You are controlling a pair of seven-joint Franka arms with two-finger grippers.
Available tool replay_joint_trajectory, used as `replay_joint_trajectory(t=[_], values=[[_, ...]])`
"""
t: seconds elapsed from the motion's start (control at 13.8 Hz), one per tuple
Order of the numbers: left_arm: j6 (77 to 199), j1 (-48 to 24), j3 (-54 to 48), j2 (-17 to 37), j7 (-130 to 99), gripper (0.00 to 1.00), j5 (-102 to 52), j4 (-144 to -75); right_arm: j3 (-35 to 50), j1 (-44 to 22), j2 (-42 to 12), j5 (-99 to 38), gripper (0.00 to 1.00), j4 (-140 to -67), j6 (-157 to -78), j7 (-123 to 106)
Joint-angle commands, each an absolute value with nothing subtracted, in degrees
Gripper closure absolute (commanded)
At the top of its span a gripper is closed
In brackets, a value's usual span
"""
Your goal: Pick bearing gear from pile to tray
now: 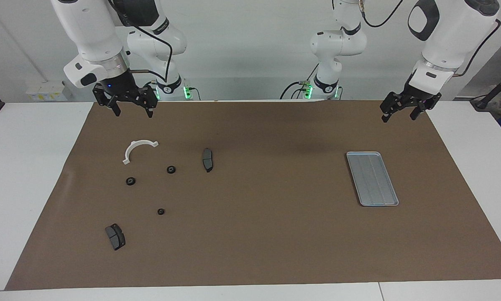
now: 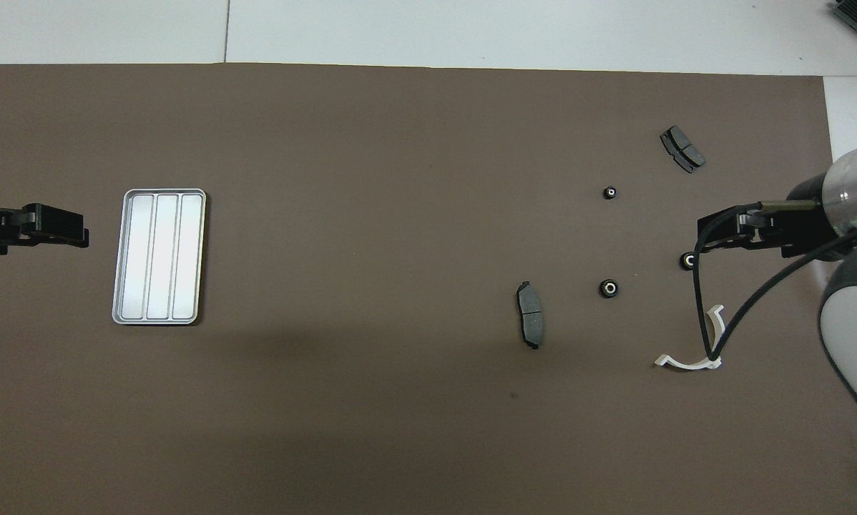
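Overhead: one black ring (image 2: pixel 687 261) is partly hidden under the right gripper (image 1: pixel 133 112), fingers spread wide, empty. Counted: three rings, two grey brake pads (image 1: pixel 207 159), one white curved bracket (image 1: pixel 138 149), all well apart from the silver tray (image 1: pixel 392 200). Left gripper (image 1: pixel 400 116) hangs by the tray, spread, empty.

Facing view. Bare brown mat (image 1: pixel 271 234) fills the centre and lower right of the frame, open to passage. Obstacles cluster at left: white bracket (image 1: pixel 138 149), three black rings (image 1: pixel 171 169) (image 1: pixel 130 181) (image 1: pixel 160 211), and two brake pads (image 1: pixel 207 159) (image 1: pixel 115 236), all apart, with gaps between. The tray (image 1: pixel 372 178) lies alone at right, clear on every side.
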State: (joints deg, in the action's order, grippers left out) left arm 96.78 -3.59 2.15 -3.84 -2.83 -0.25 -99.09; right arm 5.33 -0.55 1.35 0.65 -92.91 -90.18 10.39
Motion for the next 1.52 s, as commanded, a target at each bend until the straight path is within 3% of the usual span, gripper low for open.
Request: replay_joint_trajectory(t=[0.0,0.43,0.8,1.08,1.45], values=[[96.41,-4.04,2.64,-5.01,-2.29,0.00,-0.88,-100.54,5.36,-0.18,1.76,-0.26,0.00,-93.60,-90.53,8.96],[96.68,-3.96,2.55,-5.36,-2.20,0.00,-0.88,-101.43,5.10,0.61,2.19,-0.97,0.00,-94.65,-91.05,6.87],[96.77,-4.04,2.64,-5.36,-2.28,0.00,-0.97,-101.43,4.83,5.27,4.48,-1.14,0.00,-104.75,-101.59,-0.08],[96.77,-3.96,2.64,-5.36,-2.29,0.00,-0.97,-101.43,4.83,6.50,1.59,-1.14,0.00,-111.69,-112.65,-1.05],[96.77,-3.87,2.64,-5.36,-2.20,0.00,-0.97,-101.43,4.83,8.96,-5.44,-1.05,0.00,-114.16,-121.27,-3.77]])
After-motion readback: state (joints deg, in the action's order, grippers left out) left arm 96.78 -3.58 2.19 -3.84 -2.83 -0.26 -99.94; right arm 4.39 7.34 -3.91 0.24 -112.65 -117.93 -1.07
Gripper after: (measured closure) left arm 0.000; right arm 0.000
